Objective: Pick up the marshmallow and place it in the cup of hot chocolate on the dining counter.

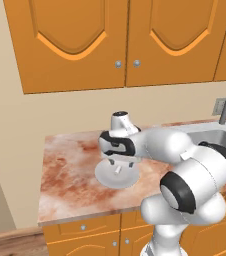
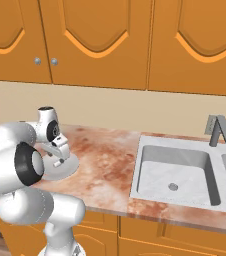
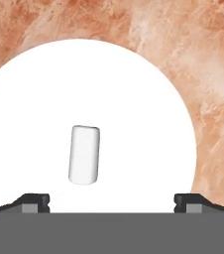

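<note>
Marbled counter | one plate | one marshmallow | fingers apart

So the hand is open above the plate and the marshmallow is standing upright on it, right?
Not quite. The hand is open above the plate, but the marshmallow is lying on its side there, not standing upright. The hand view shows its long side flat on the plate.

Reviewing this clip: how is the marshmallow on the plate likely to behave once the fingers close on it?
The marshmallow is a stubby cylinder lying on its side on the plate, so a nudge would probably roll it. It looks tiny and likely light. The gripper stands wide open above it.
</note>
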